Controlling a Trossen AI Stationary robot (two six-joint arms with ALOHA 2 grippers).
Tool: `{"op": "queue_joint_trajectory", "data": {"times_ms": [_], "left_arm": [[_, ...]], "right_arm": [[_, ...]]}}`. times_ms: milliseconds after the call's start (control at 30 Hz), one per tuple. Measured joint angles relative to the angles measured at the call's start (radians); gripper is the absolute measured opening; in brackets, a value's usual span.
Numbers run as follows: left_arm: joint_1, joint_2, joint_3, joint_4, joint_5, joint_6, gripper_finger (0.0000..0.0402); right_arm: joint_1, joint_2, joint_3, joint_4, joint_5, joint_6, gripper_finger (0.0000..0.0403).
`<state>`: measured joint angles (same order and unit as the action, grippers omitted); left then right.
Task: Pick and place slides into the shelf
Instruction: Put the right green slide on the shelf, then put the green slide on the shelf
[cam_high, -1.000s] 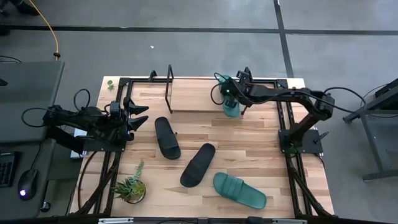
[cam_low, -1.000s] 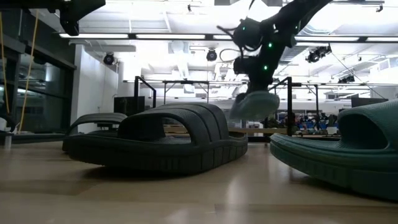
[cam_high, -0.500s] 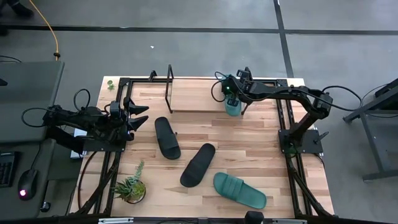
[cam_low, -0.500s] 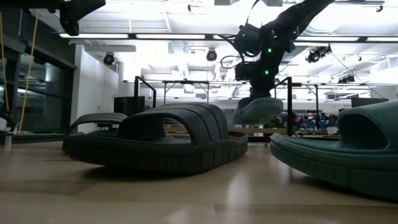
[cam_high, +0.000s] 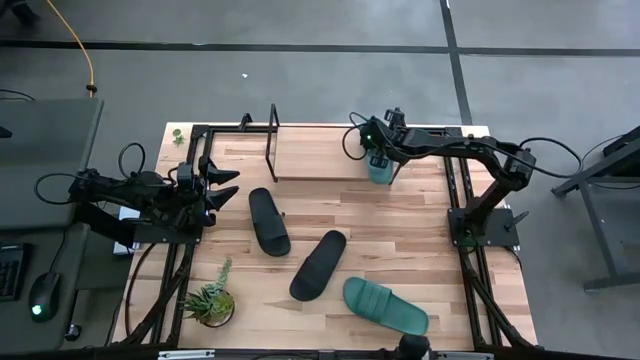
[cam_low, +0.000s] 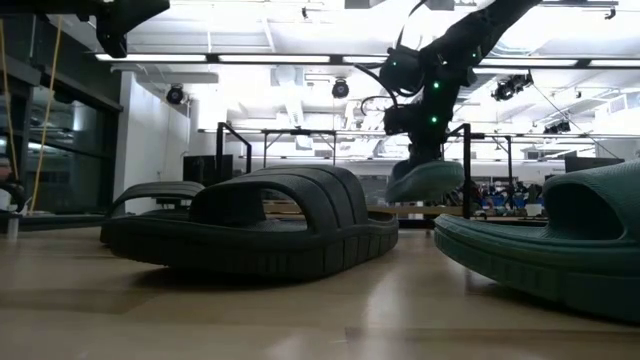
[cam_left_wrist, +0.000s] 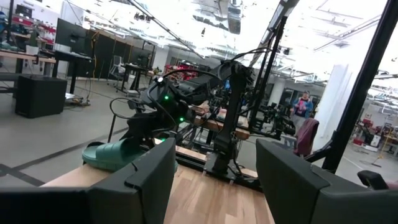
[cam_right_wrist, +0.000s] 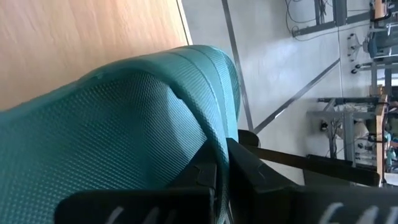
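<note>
Seen from above and taking the tabletop's centre as the dial, the loose teal slide (cam_high: 385, 306) is lying at about 5 o'clock, closest to the near edge of the tabletop (cam_high: 420, 225). A potted plant (cam_high: 210, 301) is sitting at 8 o'clock near the left front corner. Just in from the teal slide, one black slide (cam_high: 318, 264) is resting slanted near the centre, and the other black slide (cam_high: 268, 221) is lying apart from it toward 10 o'clock.

The left gripper (cam_high: 226, 187) is waiting at 9 o'clock over the left edge, its fingers (cam_left_wrist: 144, 180) standing spread with nothing between them.

Farther back, the shelf (cam_high: 312, 155) is standing at 12 o'clock, its light board framed by black wire brackets. The right gripper (cam_high: 380, 152) is reaching over the shelf's right end at about 1 o'clock, its fingers (cam_right_wrist: 245, 171) pinching the second teal slide (cam_low: 424, 178) at the strap. In the low view that slide is hanging a little above the shelf board, not touching it.
</note>
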<state>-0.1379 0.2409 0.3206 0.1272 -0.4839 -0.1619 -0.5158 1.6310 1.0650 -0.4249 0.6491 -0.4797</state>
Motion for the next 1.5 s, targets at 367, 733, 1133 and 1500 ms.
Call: {"op": "queue_joint_trajectory", "data": {"times_ms": [367, 733, 1133, 1500], "left_arm": [[0.0, 0.0, 0.0, 0.0, 0.0, 0.0, 0.0207], [0.0, 0.0, 0.0, -0.004, 0.0, 0.0, 0.0207], [0.0, 0.0, 0.0, -0.004, 0.0, 0.0, 0.0207], [0.0, 0.0, 0.0, -0.004, 0.0, 0.0, 0.0207]], "right_arm": [[-0.008, 0.0, 0.0, -0.025, -0.035, 0.006, 0.0], [-0.009, 0.0, 0.0, -0.04, -0.049, 0.011, 0.0042], [-0.008, 0.0, 0.0, -0.049, -0.092, 0.053, 0.0164], [0.02, -0.041, 0.0, -0.106, -0.08, 0.098, 0.0195]]}}
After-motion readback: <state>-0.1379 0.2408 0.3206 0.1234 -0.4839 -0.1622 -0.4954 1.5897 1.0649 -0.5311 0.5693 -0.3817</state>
